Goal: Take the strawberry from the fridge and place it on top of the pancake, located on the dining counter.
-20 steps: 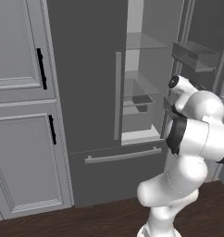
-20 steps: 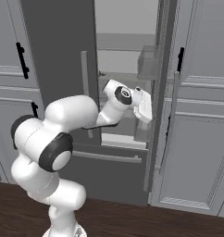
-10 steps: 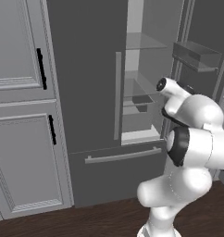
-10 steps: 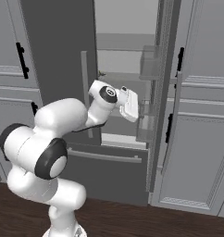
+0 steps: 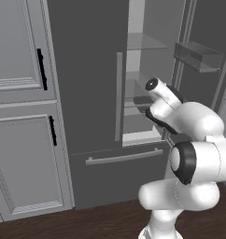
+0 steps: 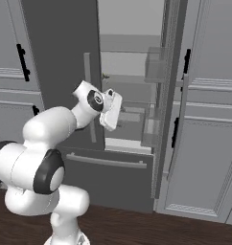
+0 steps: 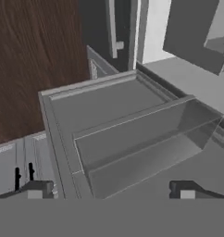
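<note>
In front of open fridge (image 5: 96, 93) | tool (image 7: 111, 190) open | facing inside of right door

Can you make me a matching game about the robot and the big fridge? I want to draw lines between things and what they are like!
Things:
1. fridge
2. gripper
3. floor
4. cabinet handle

What they are like:
A. dark brown wood
B. open, nothing between its tips
C. short, black and upright
D. dark grey, right door swung open

Pairs: 1-D, 2-B, 3-A, 4-C
</note>
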